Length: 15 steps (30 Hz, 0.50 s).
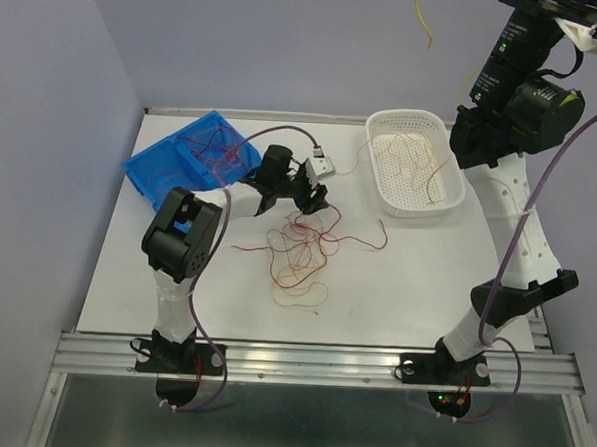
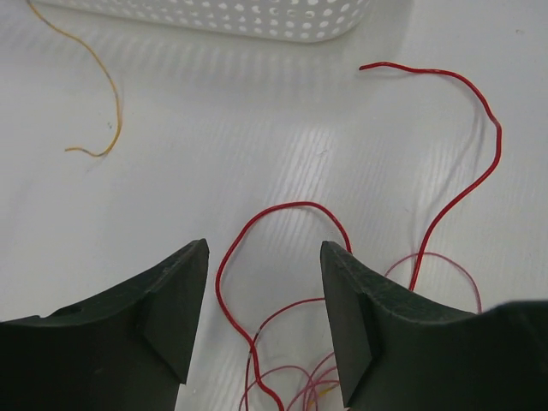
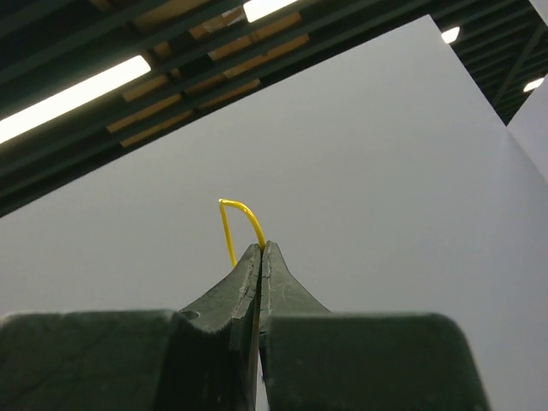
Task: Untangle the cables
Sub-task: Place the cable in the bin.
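A loose tangle of thin red and yellow cables [image 1: 302, 249] lies on the white table in front of the left arm. My left gripper [image 1: 315, 196] hangs low over the tangle's far edge. In the left wrist view it [image 2: 264, 247] is open, and a red cable loop [image 2: 224, 265] lies on the table between its fingers, touching neither. My right arm is raised high at the back right. In the right wrist view its gripper [image 3: 261, 248] is shut on a yellow cable [image 3: 241, 211], whose end dangles at the top of the overhead view [image 1: 422, 15].
A white perforated basket [image 1: 450, 196] holding yellow cables stands at the back right; its wall [image 2: 257, 17] is just beyond the left gripper. A blue tray [image 1: 146, 165] with red cables sits at the back left. A stray yellow strand [image 2: 110, 94] lies near the basket.
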{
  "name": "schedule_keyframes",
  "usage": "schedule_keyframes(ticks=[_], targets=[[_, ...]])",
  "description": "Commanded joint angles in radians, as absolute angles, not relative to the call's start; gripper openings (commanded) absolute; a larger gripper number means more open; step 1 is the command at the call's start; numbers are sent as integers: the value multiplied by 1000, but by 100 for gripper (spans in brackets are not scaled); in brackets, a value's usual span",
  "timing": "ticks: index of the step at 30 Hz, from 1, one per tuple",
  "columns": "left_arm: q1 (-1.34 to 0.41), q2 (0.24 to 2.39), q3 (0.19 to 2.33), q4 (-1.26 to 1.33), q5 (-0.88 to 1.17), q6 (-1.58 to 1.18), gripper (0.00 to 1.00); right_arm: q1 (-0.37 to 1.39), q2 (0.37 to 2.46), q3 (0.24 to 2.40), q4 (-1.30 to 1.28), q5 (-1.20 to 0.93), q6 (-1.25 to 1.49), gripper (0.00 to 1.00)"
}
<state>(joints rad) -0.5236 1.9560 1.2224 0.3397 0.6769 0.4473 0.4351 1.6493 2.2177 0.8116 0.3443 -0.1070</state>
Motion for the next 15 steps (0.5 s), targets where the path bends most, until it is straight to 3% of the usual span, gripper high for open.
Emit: schedule_keyframes(ticks=[1,6,15], targets=[[-459,1850,1207,382,712,370,67,439,1702,2203,909,362,-253,1],[-427,1815,1183,370,744,360,67,407,1819,2279,931,362,-324,1],[-416,1775,1160,364,767,368,67,272,1950,2346,936,344,-164,1]])
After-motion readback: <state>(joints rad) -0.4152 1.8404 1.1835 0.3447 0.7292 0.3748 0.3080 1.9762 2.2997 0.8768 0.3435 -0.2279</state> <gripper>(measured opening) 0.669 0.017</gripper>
